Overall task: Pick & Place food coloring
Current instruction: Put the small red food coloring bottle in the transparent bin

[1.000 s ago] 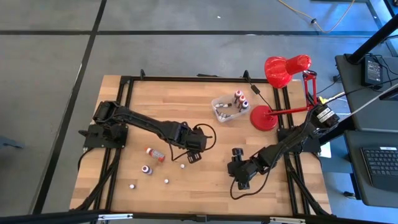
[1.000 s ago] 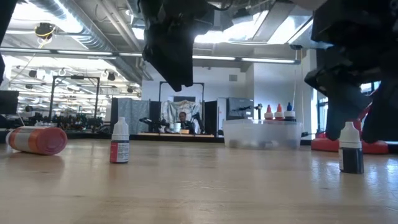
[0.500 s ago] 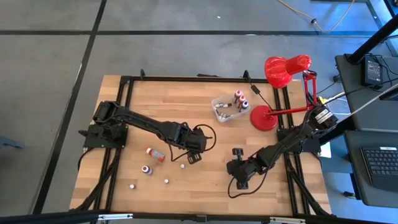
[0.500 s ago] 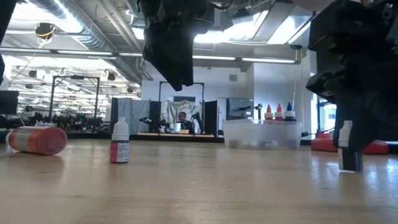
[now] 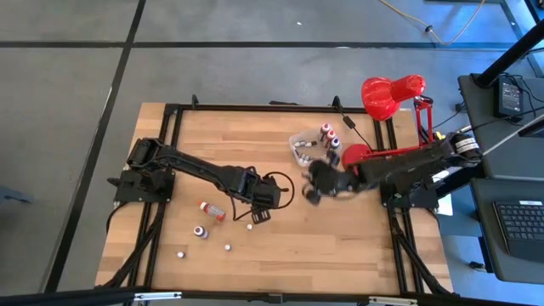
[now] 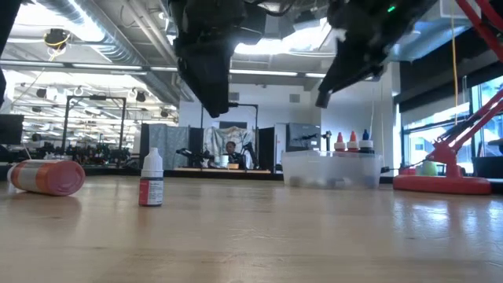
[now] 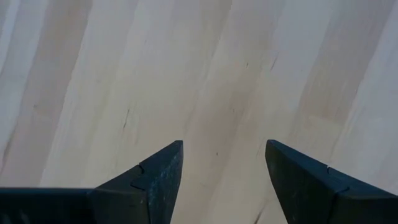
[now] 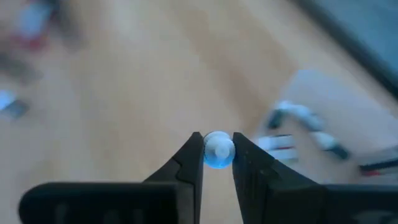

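Right wrist view caught the right pincer (image 8: 217, 163) pinching a white-capped bottle (image 8: 218, 150) between its tips, held clear of the worktop (image 5: 212, 144) and just beside the tub (image 5: 304, 146), apparently to drop it in with the bottles stored there. The left pincer (image 7: 222, 163) hung spread over bare wood, near the loose bottles (image 5: 212, 209) awaiting collection.

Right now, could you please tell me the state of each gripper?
Left gripper: open, empty, above bare table.
Right gripper: closed on a food coloring bottle, near the clear tub.
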### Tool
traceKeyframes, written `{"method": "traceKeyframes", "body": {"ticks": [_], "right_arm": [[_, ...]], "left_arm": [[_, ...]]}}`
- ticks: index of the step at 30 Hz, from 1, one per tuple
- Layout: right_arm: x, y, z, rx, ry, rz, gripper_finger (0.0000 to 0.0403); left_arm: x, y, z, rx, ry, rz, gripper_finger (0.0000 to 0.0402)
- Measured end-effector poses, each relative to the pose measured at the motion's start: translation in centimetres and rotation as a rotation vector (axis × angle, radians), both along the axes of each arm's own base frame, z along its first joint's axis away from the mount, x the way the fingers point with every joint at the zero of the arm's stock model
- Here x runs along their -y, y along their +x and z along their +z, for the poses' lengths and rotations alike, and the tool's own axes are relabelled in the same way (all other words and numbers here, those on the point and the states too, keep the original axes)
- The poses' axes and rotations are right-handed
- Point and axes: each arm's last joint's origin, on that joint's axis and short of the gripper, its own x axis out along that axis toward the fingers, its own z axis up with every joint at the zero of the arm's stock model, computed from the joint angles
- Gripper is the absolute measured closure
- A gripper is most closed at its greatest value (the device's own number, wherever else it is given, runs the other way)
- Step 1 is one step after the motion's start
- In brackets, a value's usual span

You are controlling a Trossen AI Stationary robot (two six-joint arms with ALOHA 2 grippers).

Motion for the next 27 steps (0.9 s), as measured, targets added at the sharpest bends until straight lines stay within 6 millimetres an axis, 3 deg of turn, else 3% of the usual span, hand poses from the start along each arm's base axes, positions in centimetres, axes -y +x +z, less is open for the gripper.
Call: {"method": "traceKeyframes", "body": {"ticks": [5,11,17,27], "right_arm": [[4.8,0.8,-0.4,0.010,0.008,-0.183,0.0335],[8.5,1.8,-2.6,-0.049,0.092,-0.241,0.0334],[10.2,2.4,-4.5,-0.100,0.100,-0.290,0.0333],[10.9,3.0,-7.3,-0.192,0.145,-0.288,0.0331]], "left_arm": [[0.2,-0.3,-0.1,-0.026,-0.009,-0.009,0.0178],[0.2,-0.2,-0.1,-0.024,-0.008,-0.009,0.0178],[0.2,-0.2,0.0,-0.017,-0.010,-0.009,0.0178],[0.2,-0.2,0.0,-0.017,-0.009,-0.008,0.0178]]}}
